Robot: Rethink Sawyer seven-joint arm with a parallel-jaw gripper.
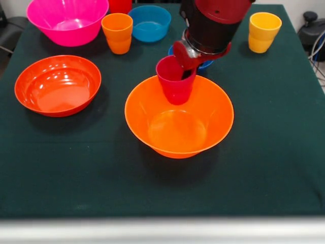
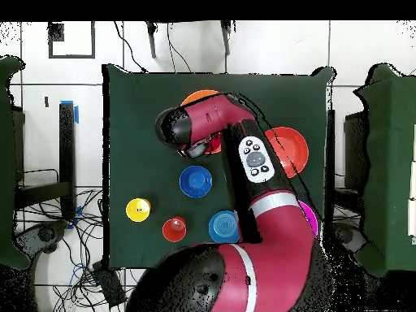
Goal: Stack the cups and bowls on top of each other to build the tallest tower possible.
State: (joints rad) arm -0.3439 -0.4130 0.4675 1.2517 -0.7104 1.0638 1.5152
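My gripper [image 1: 184, 68] is shut on the rim of a red-pink cup [image 1: 175, 84], one finger inside it. The cup hangs upright over the far inner side of the big yellow-orange bowl [image 1: 179, 119], which stands mid-table; whether the cup touches the bowl I cannot tell. In the overhead view my arm hides most of this bowl [image 2: 199, 97]. An orange cup [image 1: 117, 33], a yellow cup [image 1: 264, 31] and a red cup [image 1: 120, 5] stand apart at the far side. The small dark blue bowl [image 1: 205, 64] peeks out behind the gripper. No tower shows.
The big pink bowl [image 1: 68, 20] is at the far left and the light blue bowl [image 1: 150, 23] is beside the orange cup. The shallow orange-red bowl [image 1: 57, 85] sits at the left. A red-orange cup [image 2: 174, 229] stands between the yellow cup [image 2: 138, 210] and the light blue bowl [image 2: 223, 227].
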